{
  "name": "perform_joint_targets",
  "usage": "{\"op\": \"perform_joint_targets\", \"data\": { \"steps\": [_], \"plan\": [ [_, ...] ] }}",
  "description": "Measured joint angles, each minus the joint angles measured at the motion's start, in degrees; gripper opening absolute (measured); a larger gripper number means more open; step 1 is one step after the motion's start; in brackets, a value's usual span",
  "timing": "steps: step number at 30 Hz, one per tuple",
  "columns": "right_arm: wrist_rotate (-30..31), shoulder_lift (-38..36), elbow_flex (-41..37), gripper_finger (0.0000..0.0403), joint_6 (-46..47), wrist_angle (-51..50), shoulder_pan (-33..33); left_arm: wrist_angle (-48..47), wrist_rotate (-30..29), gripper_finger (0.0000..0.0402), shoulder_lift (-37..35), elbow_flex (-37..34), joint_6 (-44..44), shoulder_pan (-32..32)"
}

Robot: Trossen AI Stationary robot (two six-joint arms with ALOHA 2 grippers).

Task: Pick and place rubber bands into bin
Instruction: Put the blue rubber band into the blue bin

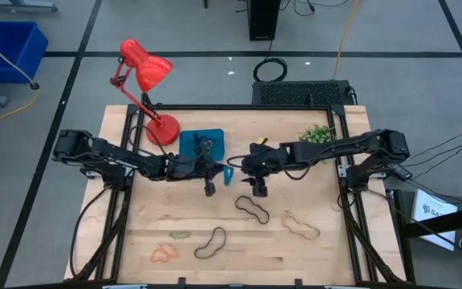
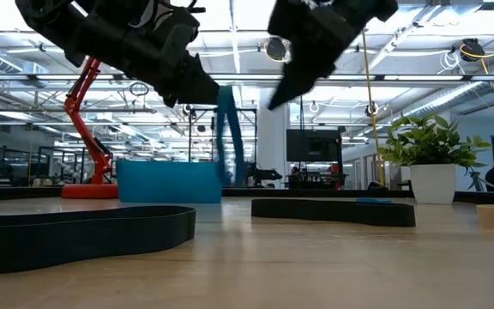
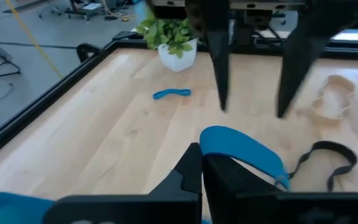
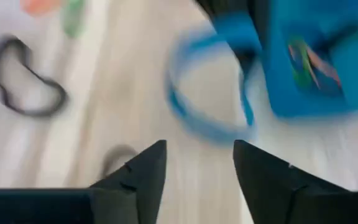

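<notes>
The pale wooden worktop (image 1: pixel 295 257) sits in a black frame on a grey floor marked with dark lines, with a deep blue plastic crate (image 1: pixel 10 48) off at the far left corner of the room. A red desk lamp (image 1: pixel 147 72) stands at the back left of the worktop and a small leafy green plant in a white pot (image 2: pixel 433 167) at the back right. The shallow teal plastic bin (image 1: pixel 191 144) lies just beside the lamp's base, and a few thin bands are visible inside it. The left gripper (image 1: pixel 209 186) is clamped shut on a blue rubber band (image 3: pixel 244 149), which hangs near the bin's front right corner. The right gripper (image 1: pixel 260 189) hovers just beside that band with its fingers spread apart and empty. Nearer the front lie loose loops: two black rubber bands (image 1: pixel 252 208), a tan one (image 1: pixel 301 227), a green one (image 1: pixel 180 235) and an orange one (image 1: pixel 164 254).
</notes>
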Motion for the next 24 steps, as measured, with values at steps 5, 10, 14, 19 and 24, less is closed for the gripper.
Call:
{"op": "perform_joint_targets", "data": {
  "steps": [5,10,14,19,24],
  "plan": [
    [3.82,-0.79,-0.02,0.0202,6.61,-11.69,-0.04,-5.72,-3.71,0.0004,-2.9,0.04,-0.69,0.04],
    [3.8,-0.79,-2.16,0.0205,8.21,-13.65,-0.02,-13.01,-6.03,0.0005,-9.26,0.04,-4.98,1.88],
    [3.8,-0.79,-5.67,0.0202,8.02,-9.55,-0.15,-18.08,-8.91,0.0004,-13.94,0.04,-5.85,4.8],
    [3.81,-0.77,-11.28,0.0205,6.77,-3.08,-0.15,-23.65,-10.46,0.0004,-16.7,0.04,-6.57,9.55],
    [3.82,-0.77,-15.49,0.0204,6.79,-0.27,-0.92,-28.12,-10.6,0.0003,-15.27,0.04,-8.24,14.51]
  ]
}}
